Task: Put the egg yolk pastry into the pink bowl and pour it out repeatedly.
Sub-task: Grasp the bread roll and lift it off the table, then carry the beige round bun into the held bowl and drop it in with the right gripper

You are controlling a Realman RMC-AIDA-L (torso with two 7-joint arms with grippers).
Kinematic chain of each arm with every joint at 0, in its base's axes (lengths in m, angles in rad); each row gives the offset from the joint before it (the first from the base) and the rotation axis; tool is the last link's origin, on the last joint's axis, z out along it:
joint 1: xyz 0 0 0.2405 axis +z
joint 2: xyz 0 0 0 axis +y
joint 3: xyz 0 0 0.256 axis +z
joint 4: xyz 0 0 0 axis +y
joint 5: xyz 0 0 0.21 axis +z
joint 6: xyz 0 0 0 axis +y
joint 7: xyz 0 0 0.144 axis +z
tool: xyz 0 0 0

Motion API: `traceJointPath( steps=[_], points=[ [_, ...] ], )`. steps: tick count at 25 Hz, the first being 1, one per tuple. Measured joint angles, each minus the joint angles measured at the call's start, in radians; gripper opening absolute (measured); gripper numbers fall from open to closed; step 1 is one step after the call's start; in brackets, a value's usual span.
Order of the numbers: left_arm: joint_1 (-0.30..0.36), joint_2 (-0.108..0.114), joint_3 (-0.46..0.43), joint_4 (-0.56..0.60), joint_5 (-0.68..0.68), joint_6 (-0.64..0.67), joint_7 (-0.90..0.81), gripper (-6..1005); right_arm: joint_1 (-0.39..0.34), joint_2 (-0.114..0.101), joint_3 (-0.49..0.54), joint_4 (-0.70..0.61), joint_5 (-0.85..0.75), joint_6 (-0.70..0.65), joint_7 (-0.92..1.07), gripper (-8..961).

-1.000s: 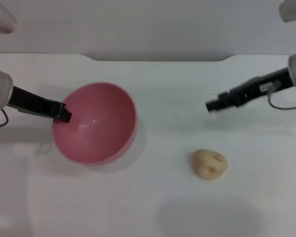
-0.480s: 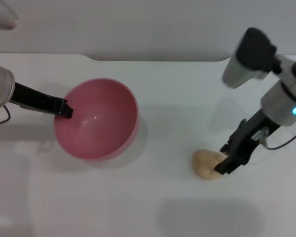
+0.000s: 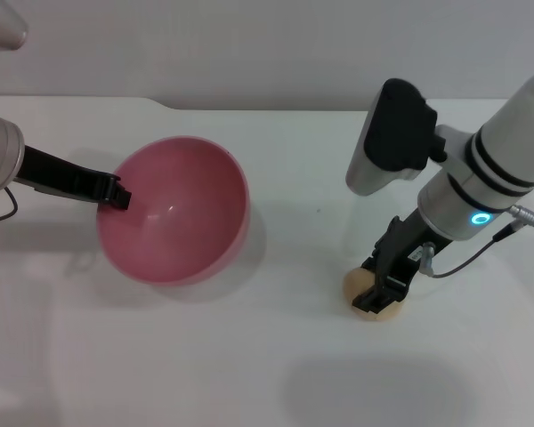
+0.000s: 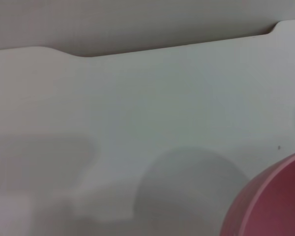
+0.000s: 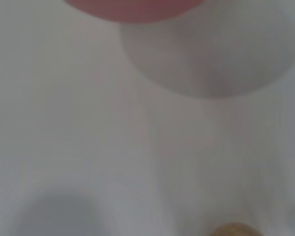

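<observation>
The pink bowl [image 3: 182,213] is held left of centre just above the white table, tipped slightly, and nothing shows inside it. My left gripper [image 3: 117,196] is shut on its left rim. The bowl's edge [image 4: 278,204] shows in the left wrist view, its rim [image 5: 132,7] in the right wrist view. My right gripper [image 3: 381,295] is down on top of the egg yolk pastry [image 3: 351,284], a pale beige bun at the front right, and covers most of it. A sliver of the pastry [image 5: 234,230] shows in the right wrist view.
The white table [image 3: 276,356] runs out in front and between the bowl and the pastry. Its back edge [image 3: 285,108] has a shallow notch. The right arm's bulky wrist [image 3: 400,142] hangs above the table behind the pastry.
The right arm has swung in from the back right and come down onto the pastry, shifting left over it in the last half second. The left gripper and bowl have barely moved.
</observation>
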Motion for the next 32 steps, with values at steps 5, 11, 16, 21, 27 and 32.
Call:
traceJointPath(
  steps=[5, 11, 16, 21, 27, 32],
  points=[
    [0.001, 0.002, -0.002, 0.0, 0.0, 0.0, 0.0, -2, 0.0, 0.001, -0.024, -0.001, 0.0, 0.024, 0.0, 444],
    [-0.001, 0.002, -0.003, 0.0, 0.0, 0.0, 0.0, -1, -0.001, -0.002, 0.021, -0.008, 0.004, 0.019, 0.0, 395],
    [-0.01, 0.001, 0.004, -0.005, 0.005, 0.0, 0.0, -1, -0.053, -0.003, 0.112, -0.129, 0.104, 0.021, -0.04, 339],
    [-0.058, -0.001, 0.052, -0.084, 0.009, 0.011, -0.001, -2, -0.086, -0.001, 0.129, -0.347, 0.249, 0.017, -0.093, 301],
    [-0.109, -0.006, 0.136, -0.159, 0.005, 0.042, -0.01, -2, -0.066, 0.0, 0.071, -0.42, 0.337, 0.024, -0.146, 250],
    [-0.127, -0.008, 0.172, -0.16, 0.0, 0.054, -0.026, -1, -0.057, 0.001, -0.032, -0.399, 0.336, 0.021, -0.167, 210]
  ],
)
